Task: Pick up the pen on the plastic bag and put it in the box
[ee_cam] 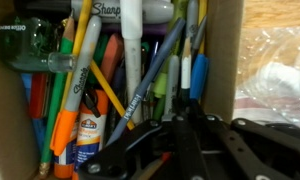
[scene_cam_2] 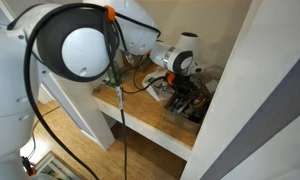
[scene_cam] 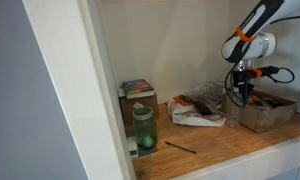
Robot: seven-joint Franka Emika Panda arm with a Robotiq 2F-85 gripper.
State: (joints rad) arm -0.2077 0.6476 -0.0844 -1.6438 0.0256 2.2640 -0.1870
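Observation:
My gripper (ee_cam: 185,118) hangs right over the open cardboard box (ee_cam: 222,60), which is packed with several pens and markers. Its fingers are pressed together, and a thin white pen (ee_cam: 186,92) seems to stick out from between the tips, down into the box. In an exterior view the gripper (scene_cam: 242,96) is at the left end of the box (scene_cam: 266,112), with the plastic bag (scene_cam: 198,112) to its left. The bag also shows in the wrist view (ee_cam: 275,60), beside the box. The gripper (scene_cam_2: 180,86) and box (scene_cam_2: 190,106) show in both exterior views.
A green jar (scene_cam: 143,130) stands at the left of the wooden shelf (scene_cam: 220,150), with a stack of books (scene_cam: 137,90) behind it. A loose thin pen (scene_cam: 180,147) lies on the shelf near the front. A white wall panel (scene_cam: 90,90) closes in the left side.

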